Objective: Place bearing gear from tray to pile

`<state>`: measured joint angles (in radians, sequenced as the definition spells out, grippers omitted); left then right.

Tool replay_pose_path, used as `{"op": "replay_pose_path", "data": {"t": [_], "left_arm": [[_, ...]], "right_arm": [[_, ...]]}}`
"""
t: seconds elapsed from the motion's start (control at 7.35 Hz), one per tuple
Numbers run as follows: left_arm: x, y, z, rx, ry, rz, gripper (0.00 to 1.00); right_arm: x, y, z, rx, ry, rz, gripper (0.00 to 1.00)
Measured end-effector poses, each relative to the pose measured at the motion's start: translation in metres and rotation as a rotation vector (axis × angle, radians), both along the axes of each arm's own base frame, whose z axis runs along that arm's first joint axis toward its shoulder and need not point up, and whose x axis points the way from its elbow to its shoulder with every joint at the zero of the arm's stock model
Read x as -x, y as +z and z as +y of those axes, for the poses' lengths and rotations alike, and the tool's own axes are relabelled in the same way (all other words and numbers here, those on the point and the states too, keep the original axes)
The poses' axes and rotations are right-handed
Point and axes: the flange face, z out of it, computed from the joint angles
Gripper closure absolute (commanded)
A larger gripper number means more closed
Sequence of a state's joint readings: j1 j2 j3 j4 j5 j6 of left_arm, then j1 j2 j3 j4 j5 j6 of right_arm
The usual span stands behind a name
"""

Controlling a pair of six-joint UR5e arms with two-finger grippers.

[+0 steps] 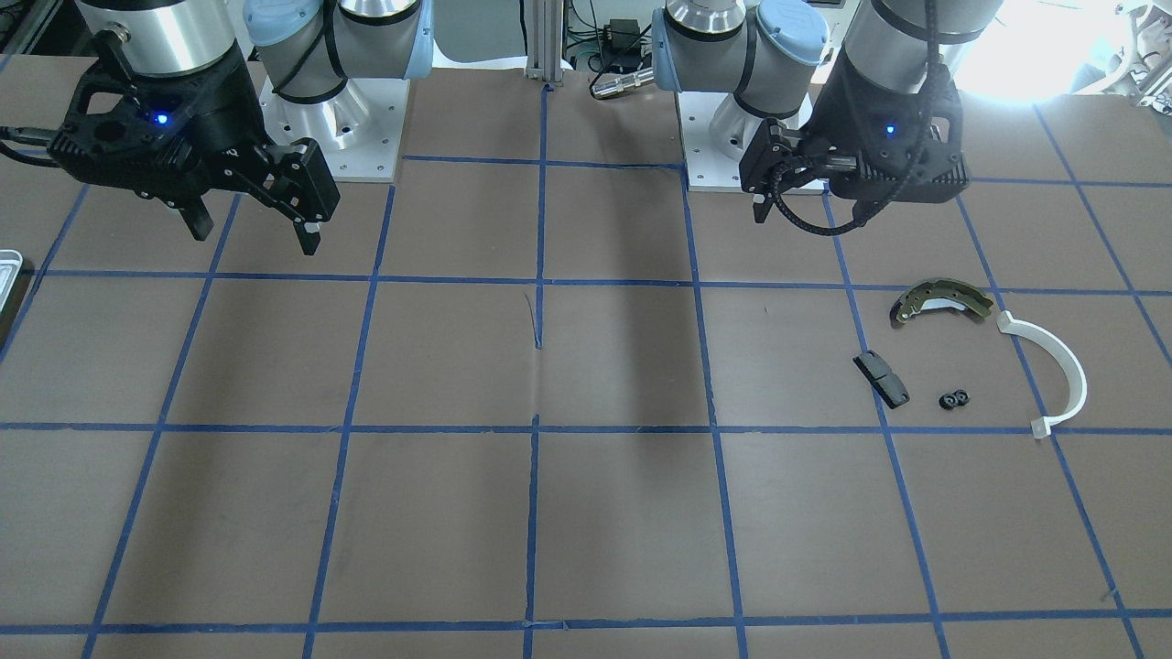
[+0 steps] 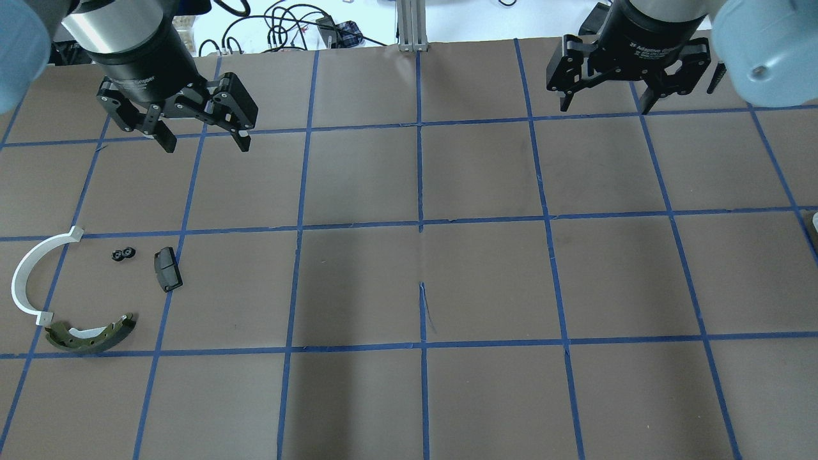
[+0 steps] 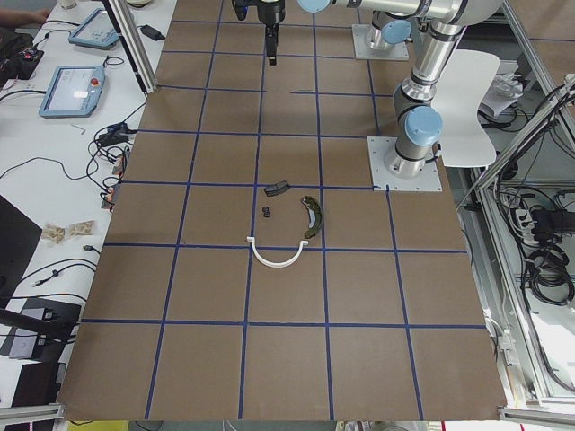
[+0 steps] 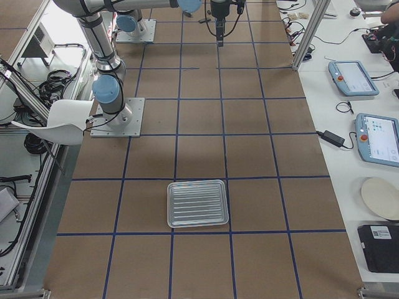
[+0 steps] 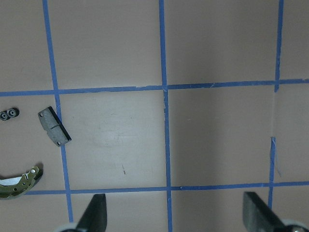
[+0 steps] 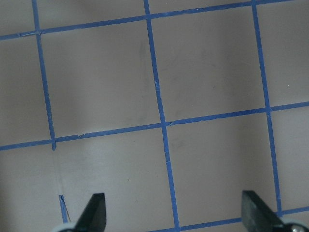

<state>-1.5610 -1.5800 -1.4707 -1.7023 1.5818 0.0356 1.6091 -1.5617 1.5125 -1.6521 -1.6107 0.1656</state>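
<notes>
The bearing gear (image 1: 954, 399), a small black double ring, lies on the brown mat inside the pile (image 2: 96, 294), between the black block (image 2: 167, 269) and the white arc (image 2: 29, 281). The olive brake shoe (image 2: 92, 335) lies close by. The silvery tray (image 4: 197, 204) sits far off on the right arm's side with nothing in it; only its corner (image 1: 7, 275) shows in the front view. My left gripper (image 2: 206, 145) hangs open above the mat, beyond the pile, holding nothing. My right gripper (image 2: 604, 107) is also open with nothing in it, high over the far right squares.
Blue tape divides the mat into squares. The two arm bases (image 1: 334, 128) (image 1: 732, 137) stand at the robot's edge. Side tables with tablets (image 4: 352, 78) and cables run along the operators' side. A white chair (image 3: 472, 85) stands behind the left base.
</notes>
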Motion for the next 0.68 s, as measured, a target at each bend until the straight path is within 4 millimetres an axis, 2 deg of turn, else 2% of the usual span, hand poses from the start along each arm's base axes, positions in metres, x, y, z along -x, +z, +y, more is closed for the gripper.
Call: {"op": "replay_pose_path", "data": {"t": [0.68], "left_arm": [[-0.019, 0.003, 0.003, -0.008, 0.006, 0.007, 0.00]], "right_arm": [[0.000, 0.000, 0.000, 0.000, 0.000, 0.000, 0.00]]}}
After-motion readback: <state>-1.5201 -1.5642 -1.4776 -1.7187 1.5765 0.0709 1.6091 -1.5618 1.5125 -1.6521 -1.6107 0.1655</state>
